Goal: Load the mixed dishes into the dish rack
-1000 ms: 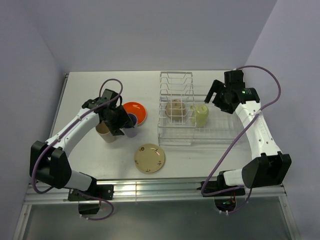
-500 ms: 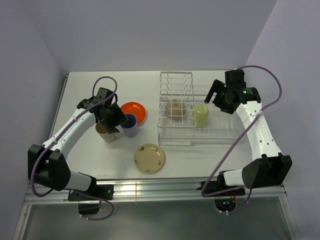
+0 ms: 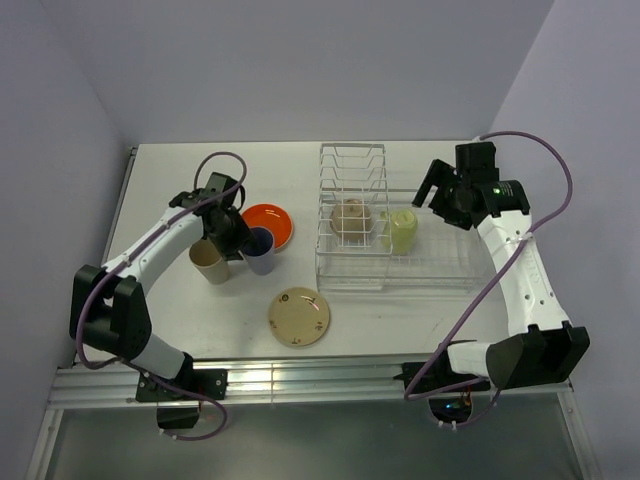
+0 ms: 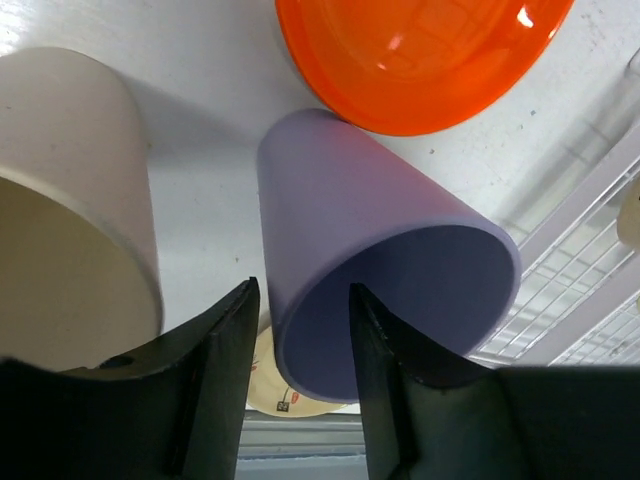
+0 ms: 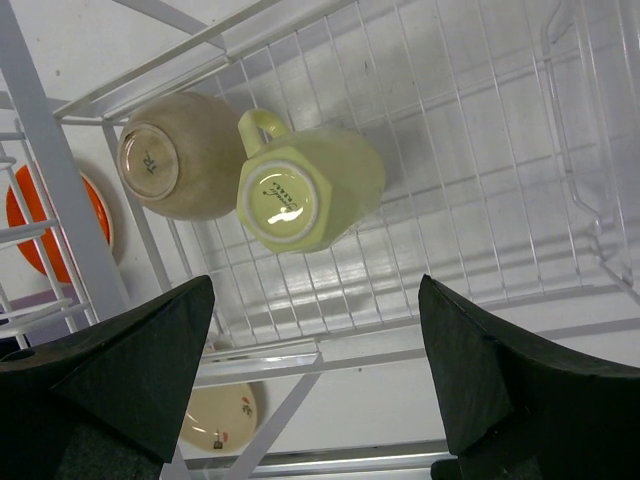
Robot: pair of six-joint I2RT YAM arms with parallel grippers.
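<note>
The lavender cup (image 3: 261,250) (image 4: 380,230) stands on the table between the tan cup (image 3: 211,262) (image 4: 70,200) and the orange plate (image 3: 272,222) (image 4: 420,50). My left gripper (image 3: 240,238) (image 4: 300,330) straddles its near rim, one finger outside and one inside, with a gap left beside the wall. The cream-yellow saucer (image 3: 299,316) lies nearer the front. The off-white bowl (image 3: 350,216) (image 5: 180,150) and the yellow-green cup (image 3: 402,230) (image 5: 310,190) sit upside down in the dish rack (image 3: 440,270) (image 5: 480,150). My right gripper (image 3: 432,190) (image 5: 315,285) hovers wide open above the rack's basket, holding nothing.
The rack's upright plate slots (image 3: 352,165) hold nothing. The saucer also shows through the rack wires in the right wrist view (image 5: 215,415). Walls close in at the left, back and right. A metal rail (image 3: 300,375) runs along the table's front edge.
My left gripper has shifted back and left over the lavender cup, and its arm has swung slightly right. The right arm has risen slightly; the rack contents are unchanged.
</note>
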